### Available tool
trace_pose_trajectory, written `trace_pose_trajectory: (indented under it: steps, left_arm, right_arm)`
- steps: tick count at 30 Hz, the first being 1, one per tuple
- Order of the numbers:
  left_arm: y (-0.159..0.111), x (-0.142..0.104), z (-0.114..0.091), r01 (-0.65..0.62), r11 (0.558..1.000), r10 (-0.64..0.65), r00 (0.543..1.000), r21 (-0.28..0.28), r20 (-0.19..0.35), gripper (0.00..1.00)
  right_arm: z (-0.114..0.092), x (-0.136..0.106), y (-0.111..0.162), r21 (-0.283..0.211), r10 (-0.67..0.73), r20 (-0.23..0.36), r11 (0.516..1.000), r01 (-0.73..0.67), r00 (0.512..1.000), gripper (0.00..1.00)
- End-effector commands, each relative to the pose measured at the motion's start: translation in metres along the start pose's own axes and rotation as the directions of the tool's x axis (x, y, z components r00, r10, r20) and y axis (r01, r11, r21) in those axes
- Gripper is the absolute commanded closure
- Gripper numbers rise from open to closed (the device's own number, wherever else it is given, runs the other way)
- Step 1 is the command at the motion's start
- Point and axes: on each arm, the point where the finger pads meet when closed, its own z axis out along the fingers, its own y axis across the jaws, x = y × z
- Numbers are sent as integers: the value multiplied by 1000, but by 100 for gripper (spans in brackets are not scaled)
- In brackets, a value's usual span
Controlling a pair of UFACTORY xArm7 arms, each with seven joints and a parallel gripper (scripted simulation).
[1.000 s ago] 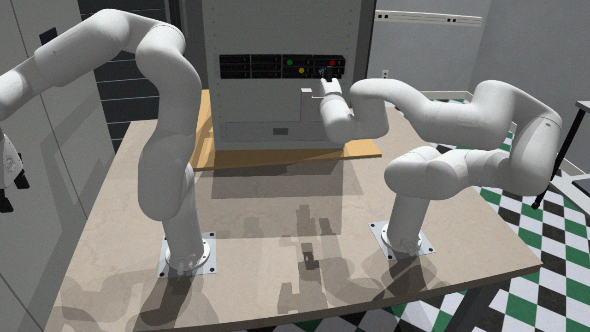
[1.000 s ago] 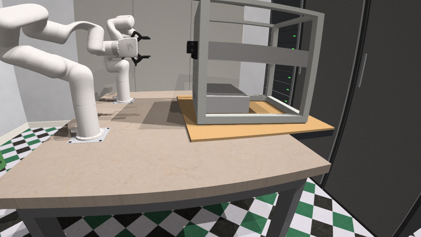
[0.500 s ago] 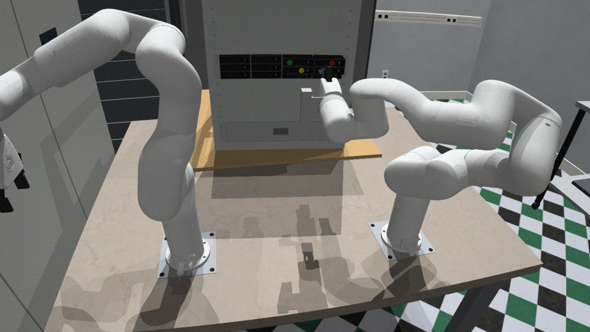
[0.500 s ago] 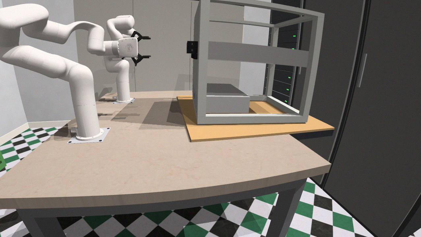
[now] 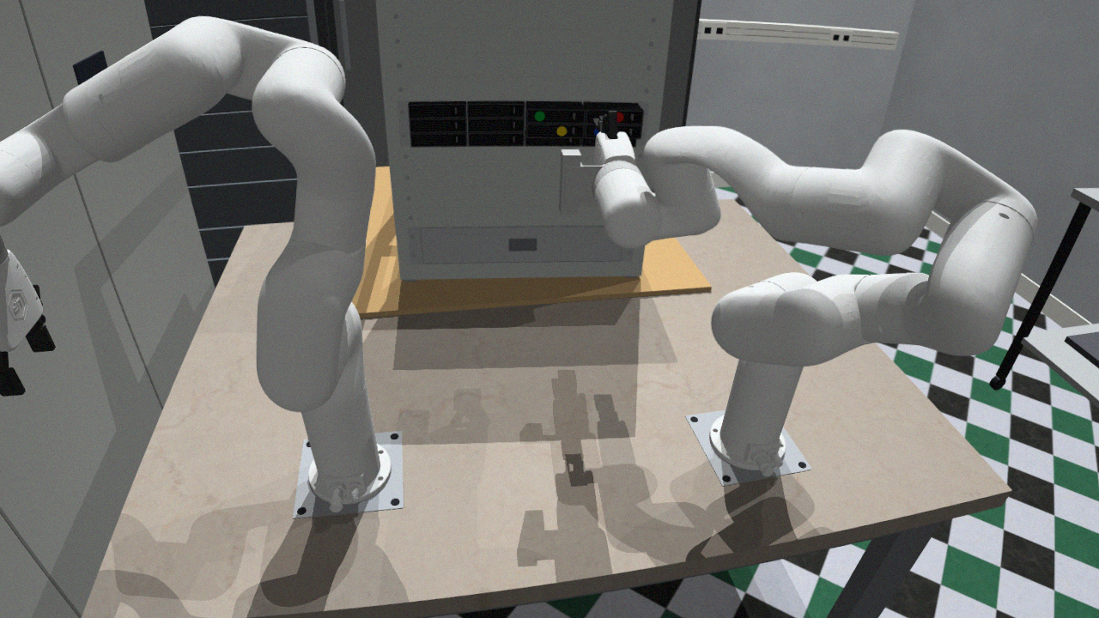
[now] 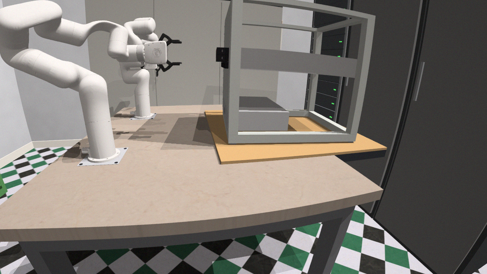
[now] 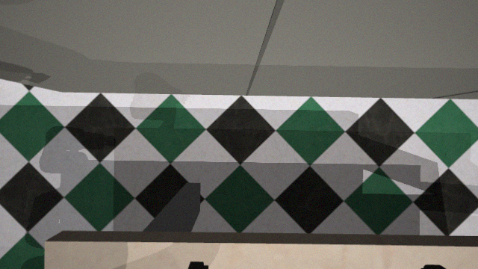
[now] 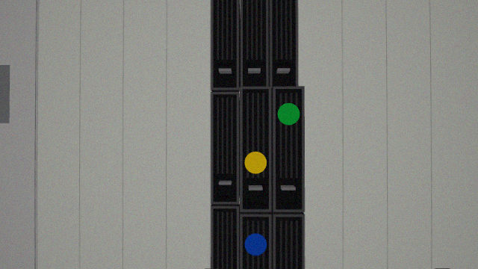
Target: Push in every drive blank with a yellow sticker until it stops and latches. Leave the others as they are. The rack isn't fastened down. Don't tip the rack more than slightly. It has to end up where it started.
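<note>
In the top view the yellow blank (image 5: 549, 132) (image 8: 255, 131) sits in the front of the rack (image 5: 476, 191) (image 6: 234, 85), its long axis running from 9 to 3 o'clock, handle toward 3. Seen from the right wrist, that axis runs 12 to 6, handle at the 6 o'clock end. There it stands proud of its 9 o'clock neighbour; the green blank (image 5: 549, 112) (image 8: 288, 149) is at 3 o'clock, the blue blank (image 8: 255, 228) at 6.

The right gripper (image 5: 605, 123) (image 6: 180, 52) (image 8: 325, 267) is fully open, holding nothing. In the exterior view it points to 3 o'clock, apart from the rack, which stands upright on the board (image 5: 676, 272) (image 6: 299, 151) over the tabletop (image 5: 476, 476) (image 6: 190, 190) (image 7: 317, 255).

The left gripper (image 5: 27, 360) (image 6: 150, 70) (image 7: 315, 266) is wide open and empty, well apart at 9 o'clock from the rack in the top view.

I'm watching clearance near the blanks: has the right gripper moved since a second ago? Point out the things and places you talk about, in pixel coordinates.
Yes. In the exterior view, the right gripper (image 5: 605, 121) (image 6: 180, 52) (image 8: 325, 267) is closer to the rack (image 5: 522, 69) (image 6: 234, 88) (image 8: 112, 112) and slightly higher.
</note>
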Motion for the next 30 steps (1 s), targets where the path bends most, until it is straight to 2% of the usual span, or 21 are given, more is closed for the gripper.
trace_pose_trajectory:
  steps: [1,4,6,12,17,21,30]
  left_arm:
    - [0,1,-2,0,1000,0,1000,0,-5,0]
    - [0,1,-2,0,1000,0,1000,0,-5,0]
    - [0,1,-2,0,1000,0,1000,0,-5,0]
    - [0,1,-2,0,1000,0,1000,0,-5,0]
    - [0,1,-2,0,1000,0,1000,0,-5,0]
    - [0,1,-2,0,1000,0,1000,0,-5,0]
    - [0,1,-2,0,1000,0,1000,0,-5,0]
  right_arm:
    - [32,2,10,-6,3,-5,1000,-3,1000,0]
    - [49,1,14,-6,3,-5,1000,-3,1000,0]
    - [49,1,14,-6,3,-5,1000,-3,1000,0]
    - [82,0,23,-6,3,-5,1000,-3,1000,0]
    - [100,-1,28,-6,3,-5,1000,-3,1000,0]
    - [107,-2,29,-6,3,-5,1000,-3,1000,0]
    - [108,-2,30,-6,3,-5,1000,-3,1000,0]
